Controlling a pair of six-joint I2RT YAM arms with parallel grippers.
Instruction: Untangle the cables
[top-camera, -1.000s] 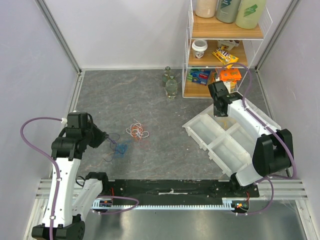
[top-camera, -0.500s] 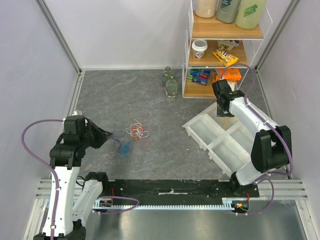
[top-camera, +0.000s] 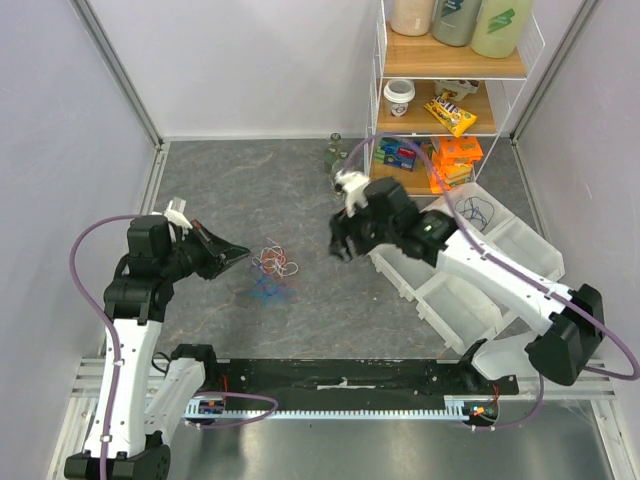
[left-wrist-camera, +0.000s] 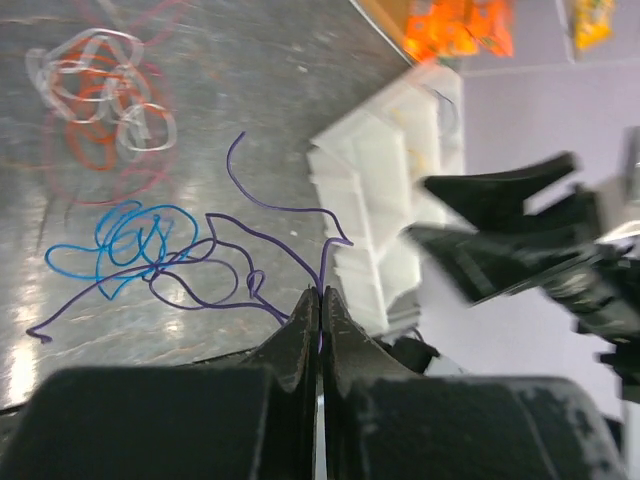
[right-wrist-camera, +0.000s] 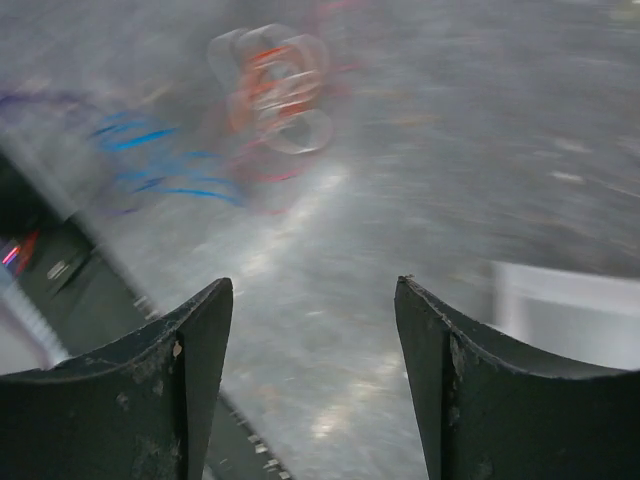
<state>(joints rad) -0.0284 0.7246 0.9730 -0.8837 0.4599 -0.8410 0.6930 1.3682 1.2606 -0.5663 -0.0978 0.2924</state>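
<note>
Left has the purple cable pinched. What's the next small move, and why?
Probably bring the right gripper, open above the table, down onto the blue cable to pin it. The left gripper is shut on the purple cable, which crosses the blue one, so pulling alone would likely drag both.

On my left wrist feed, the left hand (left-wrist-camera: 320, 300) has its fingers pressed together on the purple cable (left-wrist-camera: 322, 262). The cable rises from the tips just beside the white bin (left-wrist-camera: 385, 200) and trails left over the desk (left-wrist-camera: 250, 70). Left of the bin it crosses a blue cable (left-wrist-camera: 135, 240). Farther up and left lies a white and orange tangle (left-wrist-camera: 100, 95). The right hand (left-wrist-camera: 420, 208), blurred, hangs over the desk beside the bin, fingers spread.
</note>
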